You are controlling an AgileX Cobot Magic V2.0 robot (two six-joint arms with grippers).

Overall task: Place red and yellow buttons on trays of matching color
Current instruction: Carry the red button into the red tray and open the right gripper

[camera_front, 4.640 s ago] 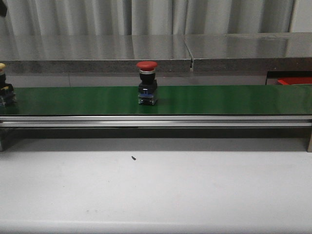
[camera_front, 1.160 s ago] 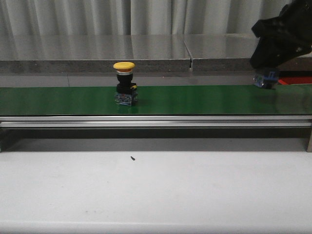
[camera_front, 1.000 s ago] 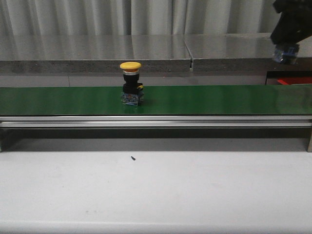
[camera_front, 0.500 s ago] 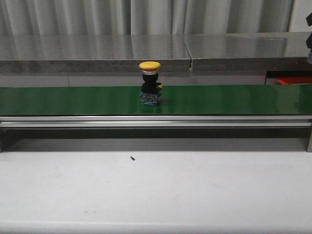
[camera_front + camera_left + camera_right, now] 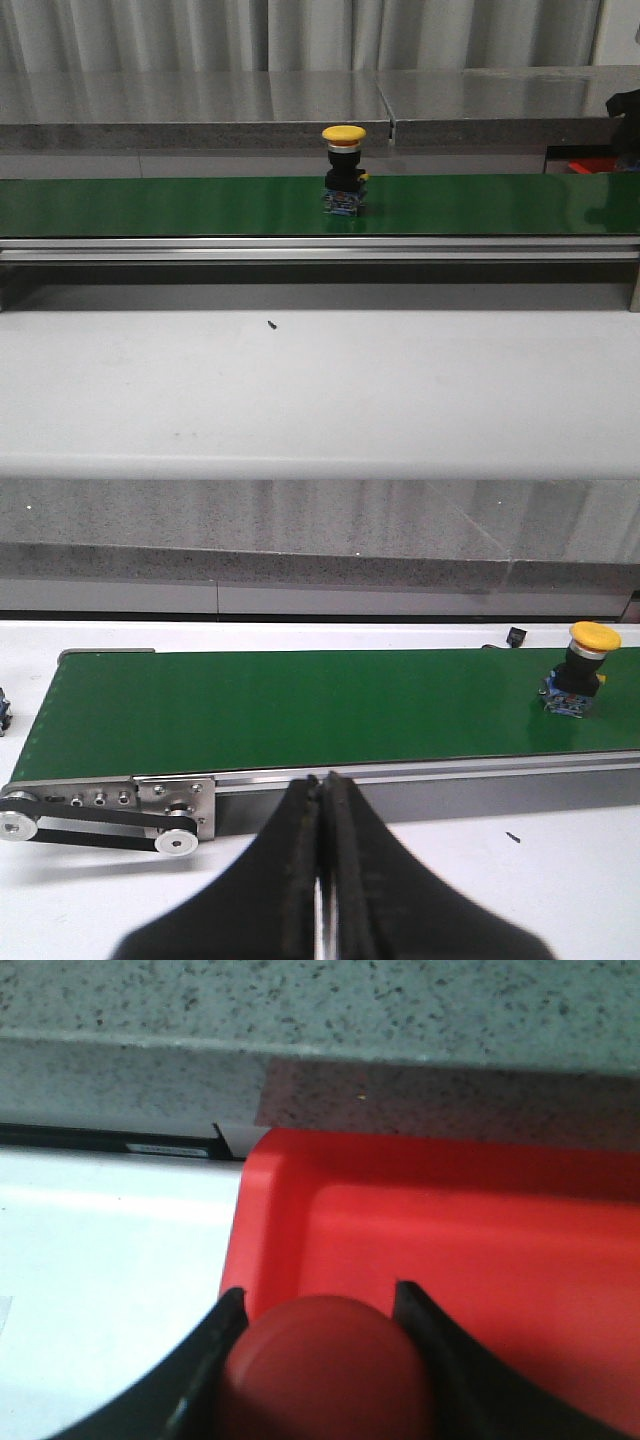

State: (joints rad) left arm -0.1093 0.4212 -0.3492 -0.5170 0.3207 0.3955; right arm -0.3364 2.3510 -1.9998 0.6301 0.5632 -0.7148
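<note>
Right end effector (image 5: pixel 318 1310) grasps red button (image 5: pixel 325 1365) over red tray (image 5: pixel 480 1240), unreleased | left end effector (image 5: pixel 322 810) clenched, empty | yellow button (image 5: pixel 343 170) unpicked on belt (image 5: pixel 150 205)

Red button (image 5: pixel 325 1365) over red tray (image 5: pixel 480 1250), yellow button (image 5: pixel 343 170) upright on belt (image 5: pixel 150 205)

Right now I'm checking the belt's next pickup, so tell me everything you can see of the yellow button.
The yellow button stands upright on the green belt, a little right of the belt's middle in the front view. It has a rounded yellow mushroom cap, a silvery collar under it, a black body and a blue base with a small yellow part at its side. It looks like hard plastic. Only the belt touches it; the left tool is shut and well short of it.
</note>
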